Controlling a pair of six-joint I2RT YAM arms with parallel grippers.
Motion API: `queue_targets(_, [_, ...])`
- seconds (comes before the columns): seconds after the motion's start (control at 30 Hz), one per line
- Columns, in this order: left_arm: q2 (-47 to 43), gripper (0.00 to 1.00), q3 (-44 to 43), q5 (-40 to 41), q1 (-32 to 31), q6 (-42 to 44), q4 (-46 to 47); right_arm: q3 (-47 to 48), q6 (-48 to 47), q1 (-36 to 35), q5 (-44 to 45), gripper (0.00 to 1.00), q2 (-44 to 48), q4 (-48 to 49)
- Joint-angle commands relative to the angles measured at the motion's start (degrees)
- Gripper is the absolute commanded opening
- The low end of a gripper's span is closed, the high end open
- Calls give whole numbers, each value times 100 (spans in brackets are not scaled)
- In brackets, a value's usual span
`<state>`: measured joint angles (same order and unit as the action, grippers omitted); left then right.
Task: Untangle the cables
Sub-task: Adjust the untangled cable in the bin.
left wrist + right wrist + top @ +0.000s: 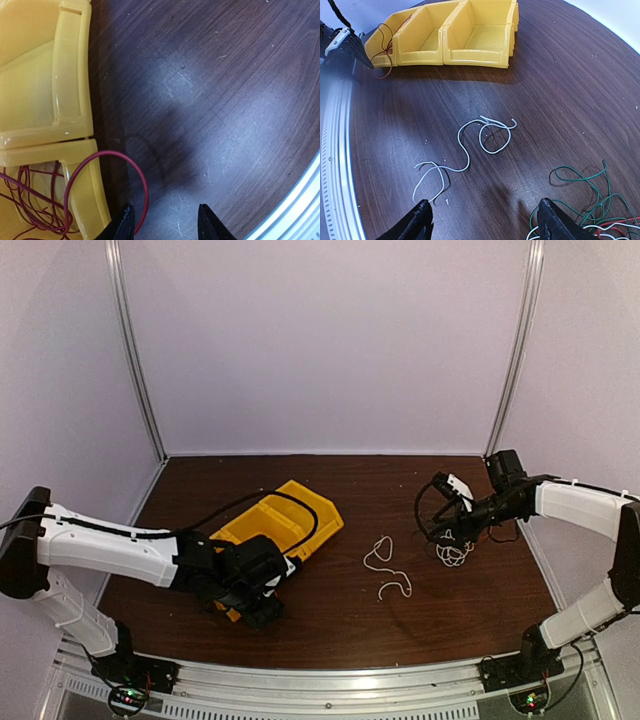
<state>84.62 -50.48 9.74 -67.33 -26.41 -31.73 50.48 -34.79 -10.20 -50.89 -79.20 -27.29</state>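
1. Where the table point(560, 75) meets the near rail, the left gripper point(165, 216) hangs low beside the near end of the yellow bin point(75, 100). Its jaws are spread with bare wood between them, pinching nothing.
2. Red cable point(144, 186): bunched in the bin's end compartment, with one loop spilling over the rim onto the table. The loop's tail runs down just inside one finger of the left gripper. Whether it touches there cannot be told.
3. Mid-table: the white cable point(468, 157) lies alone in a loose S with a curl at one end, well apart from the bin and from the other strands. It reads as already freed.
4. Farther out, right side: the right gripper point(485, 210) sits high over the table, jaws wide, nothing between them. The tangle point(592, 210) of green, white and red strands lies just beside one finger, outside the gap.
5. Judgement: the step in hand is getting the red loop into the bin. Red is binned bar its loop and white is out, leaving the tangle to do.
6. Next move, as I read it: the left gripper closes on the red loop and moves it into the bin. Risk: the thin wire slips, or the whole red bunch drags along.
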Motion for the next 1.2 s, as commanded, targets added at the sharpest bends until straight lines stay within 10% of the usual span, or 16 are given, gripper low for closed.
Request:
queue_targets(0.0, [411,44,-478,561,-137,109,-273,58,-122,47,18,72,-69,-90])
queue_targets(0.67, [1487,0,-1130,1103,-267,195,-957,102,-230,48,-8,72,-155,-210])
queue_targets(1.17, [796,0,-1441,2026,-143,-234,-1793,120,-257,42,-70,72,-175,-257])
